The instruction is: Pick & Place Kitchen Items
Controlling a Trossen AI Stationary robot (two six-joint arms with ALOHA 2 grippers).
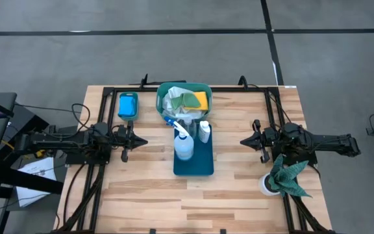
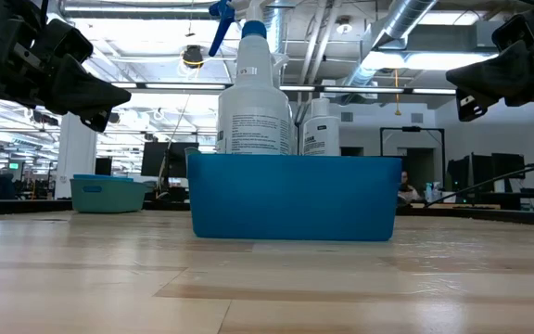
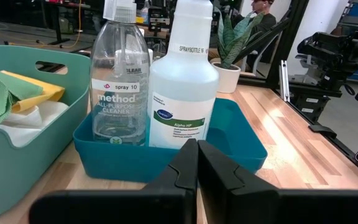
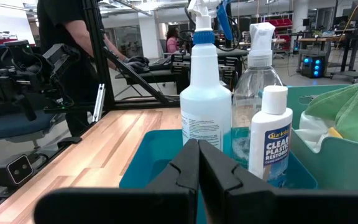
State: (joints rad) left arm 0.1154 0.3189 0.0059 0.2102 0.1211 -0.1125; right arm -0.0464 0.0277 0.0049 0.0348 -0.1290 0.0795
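Standing on the wooden table [image 1: 141,201] at the centre of the high view is a blue tray [image 1: 203,166] holding three bottles upright at its upper end: a white spray bottle [image 1: 183,147] with a blue trigger, a clear spray bottle [image 3: 119,93] labelled as all-purpose cleaner, and a small white bottle [image 1: 204,132]. The lower end of the tray is bare. Directly above the tray in the frame, touching or just beside its upper edge, sits a teal basin [image 1: 162,104] containing a white cloth [image 1: 175,101], a light-green cloth [image 1: 190,98] and a yellow cloth [image 1: 201,100] piled together. To the left of the basin lies a small teal bin [image 1: 128,116] with a blue sponge [image 1: 128,104] in it.

Left gripper [image 1: 143,141] sits at mid-left of the high view, pointing toward the tray and apart from it; its jaws are pressed together and hold nothing. Right gripper [image 1: 243,140] sits at mid-right, pointing toward the tray from the opposite side, also apart from it, jaws pressed together and empty. In the low view both grippers hang above the table surface, clear of it.

At lower right of the high view, below the right arm, a dark green plant [image 1: 288,177] with pointed leaves stands in a small white pot [image 1: 265,186].

A person stands beyond the table in the right wrist view.
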